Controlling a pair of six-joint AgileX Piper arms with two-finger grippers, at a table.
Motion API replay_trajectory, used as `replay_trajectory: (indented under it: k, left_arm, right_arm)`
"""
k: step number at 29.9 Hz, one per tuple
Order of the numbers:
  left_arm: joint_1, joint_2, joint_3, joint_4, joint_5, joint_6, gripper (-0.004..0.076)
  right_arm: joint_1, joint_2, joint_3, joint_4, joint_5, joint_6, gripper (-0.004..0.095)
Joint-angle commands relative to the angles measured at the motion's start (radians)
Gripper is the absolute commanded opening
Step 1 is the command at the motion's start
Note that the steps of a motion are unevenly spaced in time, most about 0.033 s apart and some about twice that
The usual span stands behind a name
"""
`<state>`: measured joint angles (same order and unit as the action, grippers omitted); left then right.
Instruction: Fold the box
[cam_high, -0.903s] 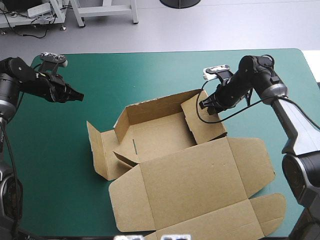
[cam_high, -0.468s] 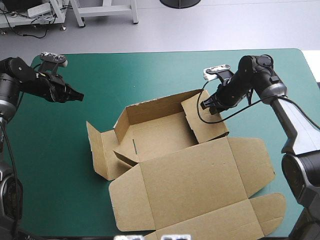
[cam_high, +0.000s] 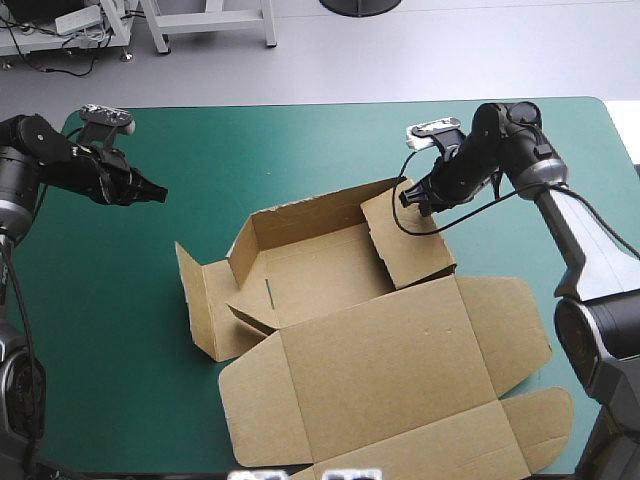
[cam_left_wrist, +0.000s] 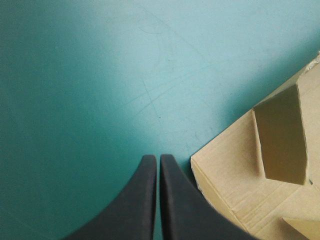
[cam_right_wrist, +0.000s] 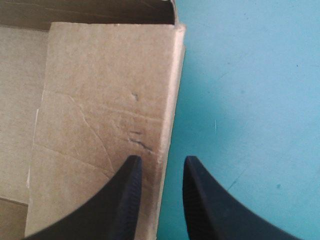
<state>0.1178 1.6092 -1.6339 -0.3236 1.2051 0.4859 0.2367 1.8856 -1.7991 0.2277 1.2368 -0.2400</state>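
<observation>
You are looking at the brown box sitting half-formed near the middle of the teal-green cover, its open tray facing up. The far wall is standing at the tray's 12 o'clock, and the lid is lying flat at 6 o'clock, reaching toward the table's near edge. At 3 o'clock the right-hand flap is resting at a slant, neither flat nor fully upright. At 9 o'clock the left-hand flaps are spreading out on the cover, with one small tab tipping in toward the tray floor.

Your right gripper is hanging at about 1 o'clock from the tray, right at the far corner of the right-hand flap. Its black fingers are standing narrowly apart, one over the board and the other over bare cover, with the flap's edge running in line with the gap. You cannot tell whether either one is touching the board, and nothing is being gripped.

Your left gripper is hovering at about 10 o'clock, well apart from the box, over bare cover toward the table's left edge. Its fingertips are pressing together into one point, holding nothing, and a corner of the box is showing ahead of them and off to one side
</observation>
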Motion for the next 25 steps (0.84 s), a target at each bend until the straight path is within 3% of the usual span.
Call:
replay_trajectory:
  k: [1, 25]
  left_arm:
    - [0.001, -0.035, -0.026, -0.023, -0.028, 0.0, 0.0013]
    - [0.001, -0.035, -0.026, -0.019, -0.03, -0.022, 0.0012]
  right_arm:
    - [0.0, -0.053, -0.029, 0.018, 0.013, 0.0, 0.0278]
    - [0.0, -0.031, 0.073, 0.065, 0.013, -0.044, 0.0267]
